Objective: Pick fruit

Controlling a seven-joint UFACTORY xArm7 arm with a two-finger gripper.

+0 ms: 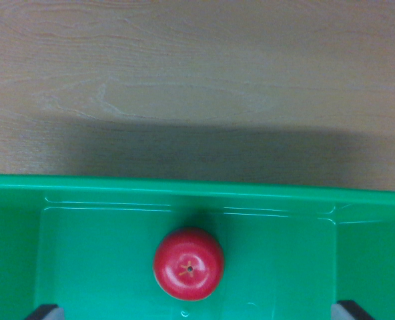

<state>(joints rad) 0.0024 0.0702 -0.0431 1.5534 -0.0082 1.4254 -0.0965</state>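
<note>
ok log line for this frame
phase: approach | apple: in green bin, upright, untouched | gripper: open, fingertips either side, above bin | table: wood

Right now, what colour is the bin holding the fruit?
Bright green bin, seen in the wrist view.

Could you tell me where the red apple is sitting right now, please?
In the wrist view the red apple lies inside the green bin, near the lower middle of the picture, just below the bin's far wall and apart from it.
</note>
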